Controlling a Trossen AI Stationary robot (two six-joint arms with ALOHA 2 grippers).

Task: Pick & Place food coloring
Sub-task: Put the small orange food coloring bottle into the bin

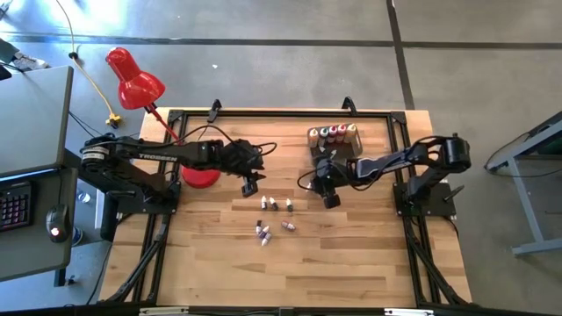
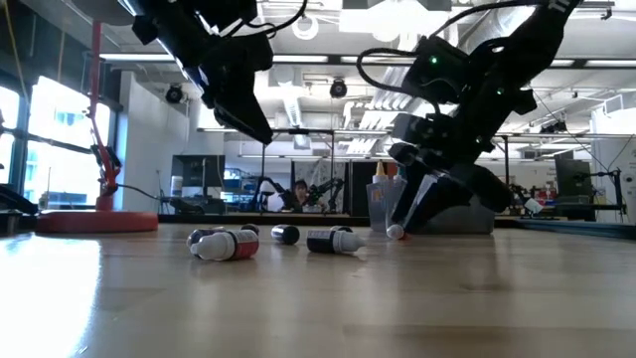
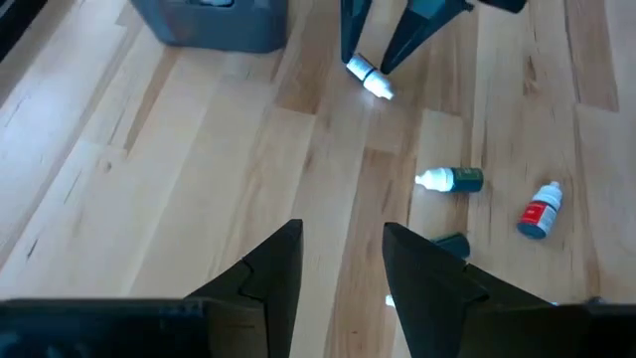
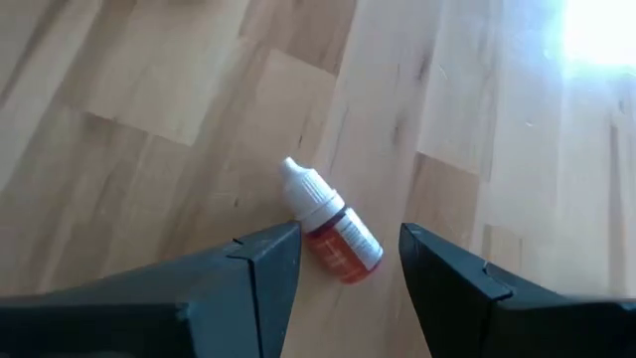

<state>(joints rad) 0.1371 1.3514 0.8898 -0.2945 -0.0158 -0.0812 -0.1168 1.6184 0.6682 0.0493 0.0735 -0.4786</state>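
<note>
Nearest the table's front edge lie loose small bottles [image 1: 272, 218]. Beyond them, the right gripper [image 1: 331, 201] hangs with fingers spread, unclenched, straddling a red food coloring bottle [image 4: 331, 233] lying on the wood just short of the grey tub [image 1: 334, 140]. The left gripper [image 1: 249, 187] hovers parted, empty.

Robotics lab or workshop. Evidence: butcher-block wooden table [image 1: 351, 254] in a black metal frame, standing on a polished concrete floor [image 1: 263, 53]; desk with keyboard [image 1: 13, 206] and mouse alongside; open ceiling with exposed ducts and strip lights [image 2: 328, 94]; further robot arms [image 2: 263, 189] and a seated person in the background.
</note>
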